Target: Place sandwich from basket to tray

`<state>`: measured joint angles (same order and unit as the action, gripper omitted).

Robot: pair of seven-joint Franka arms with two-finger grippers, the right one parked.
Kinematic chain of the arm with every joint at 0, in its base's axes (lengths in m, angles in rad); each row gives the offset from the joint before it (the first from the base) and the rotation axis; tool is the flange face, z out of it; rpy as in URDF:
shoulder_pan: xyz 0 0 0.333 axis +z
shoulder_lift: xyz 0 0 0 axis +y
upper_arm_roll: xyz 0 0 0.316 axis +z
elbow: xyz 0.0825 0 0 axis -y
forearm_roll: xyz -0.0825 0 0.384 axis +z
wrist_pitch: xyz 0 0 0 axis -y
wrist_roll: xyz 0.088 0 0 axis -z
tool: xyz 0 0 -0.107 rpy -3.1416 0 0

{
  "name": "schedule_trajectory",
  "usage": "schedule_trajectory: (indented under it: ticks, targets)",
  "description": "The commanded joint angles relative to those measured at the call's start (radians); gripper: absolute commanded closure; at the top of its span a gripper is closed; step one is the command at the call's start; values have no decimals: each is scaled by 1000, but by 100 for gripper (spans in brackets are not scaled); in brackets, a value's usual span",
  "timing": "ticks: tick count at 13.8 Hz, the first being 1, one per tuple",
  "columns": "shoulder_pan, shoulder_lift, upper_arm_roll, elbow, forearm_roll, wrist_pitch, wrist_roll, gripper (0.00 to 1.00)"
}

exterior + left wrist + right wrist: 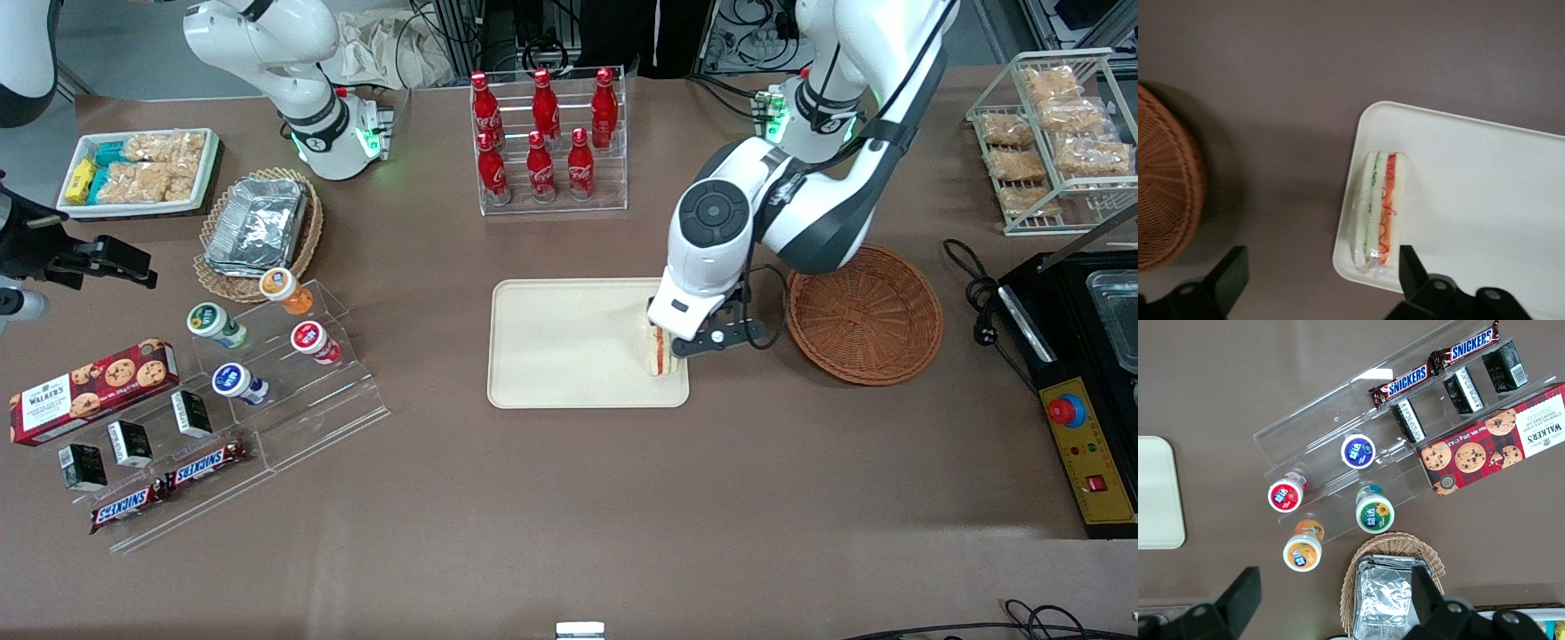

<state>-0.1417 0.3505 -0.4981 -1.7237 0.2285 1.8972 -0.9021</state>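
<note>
Front view shows the sandwich (662, 354) standing on its edge on the tray (569, 347), at the end nearest the basket (867, 313). Its red and green layers face up. Well above it hangs the gripper (1321, 270) with its two fingers (1413, 270) spread wide apart, not touching the sandwich. No food lies in the basket, which sits on the brown table (569, 516) beside the tray.

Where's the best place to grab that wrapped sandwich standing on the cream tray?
Judging by its pose, grip the sandwich across its two flat bread faces, coming straight down from above. It stands on edge at the tray rim nearest the wicker basket, filling stripes facing up, so the faces are free. The gripper hangs open well above, one finger over the table, one over the tray.
</note>
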Motion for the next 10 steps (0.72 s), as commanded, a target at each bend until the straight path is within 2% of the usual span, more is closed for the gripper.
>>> schedule_trajectory:
  ticks: [1,5,9,10]
  targets:
    - [66,-37,-5,15,-28,-47,116,0]
    - [171,-103,1,3,-49,-101,287,0]
    - [88,-194,257,-13,-158,-148,553,0]
    - [88,-215,291,-11,-176,-162,625,0]
